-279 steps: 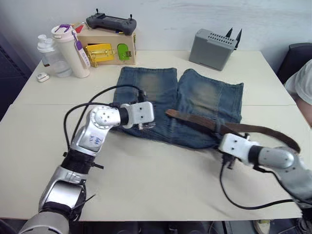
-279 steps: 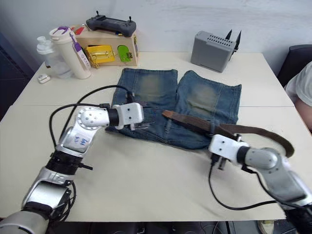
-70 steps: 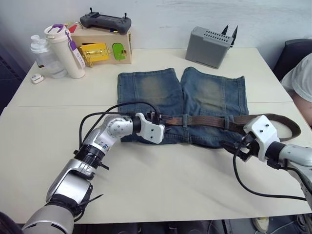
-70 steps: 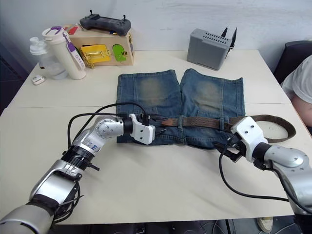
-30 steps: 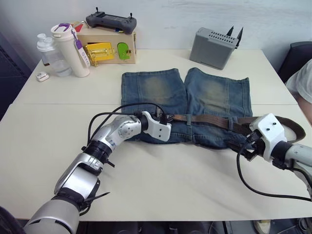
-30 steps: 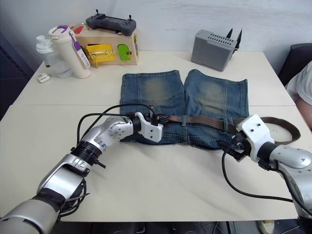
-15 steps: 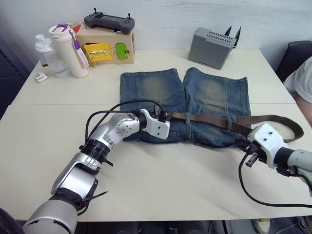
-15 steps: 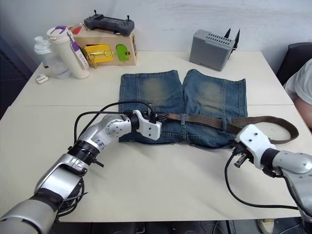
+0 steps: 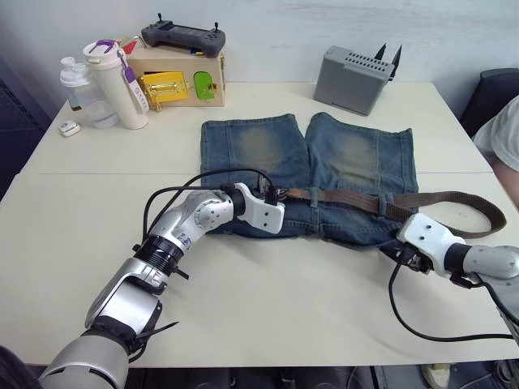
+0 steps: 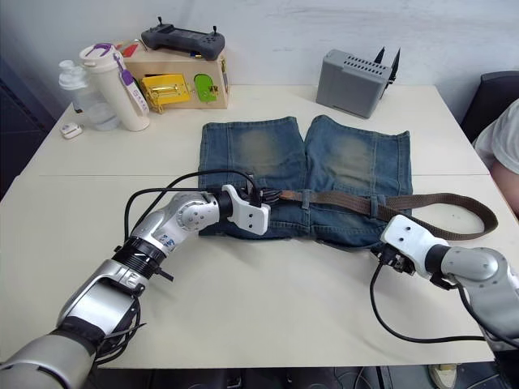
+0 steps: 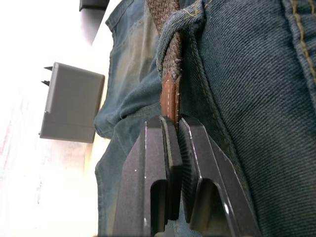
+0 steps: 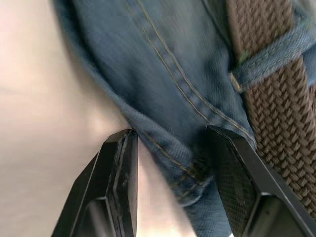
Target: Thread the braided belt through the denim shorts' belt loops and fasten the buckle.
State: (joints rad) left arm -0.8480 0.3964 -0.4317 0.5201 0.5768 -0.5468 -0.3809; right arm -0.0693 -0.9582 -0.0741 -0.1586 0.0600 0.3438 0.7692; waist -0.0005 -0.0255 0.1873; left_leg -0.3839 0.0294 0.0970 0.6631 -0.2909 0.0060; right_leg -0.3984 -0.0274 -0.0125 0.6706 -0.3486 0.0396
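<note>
The denim shorts (image 9: 259,146) lie flat on the table with the waistband toward me. The braided belt (image 9: 349,200) runs along the waistband under the belt loops (image 12: 266,54) and curls off past the shorts' right side (image 9: 486,212). My left gripper (image 9: 278,194) is shut on the belt's tan leather tip (image 11: 170,94), just past a loop. My right gripper (image 9: 399,253) sits at the waistband's right corner, its fingers apart astride the denim hem (image 12: 173,148), beside the belt. I cannot make out the buckle.
At the back stand a grey box (image 9: 354,79), a wooden box (image 9: 174,81) with a controller (image 9: 182,36) on it, a white tumbler (image 9: 117,85) and a clear bottle (image 9: 81,93). A person's sleeve (image 9: 507,142) shows at the right edge. Bare tabletop (image 9: 268,300) lies in front.
My right gripper has moved rightward to the waistband's right corner, and its fingers have widened. The left gripper has closed on the belt tip.
</note>
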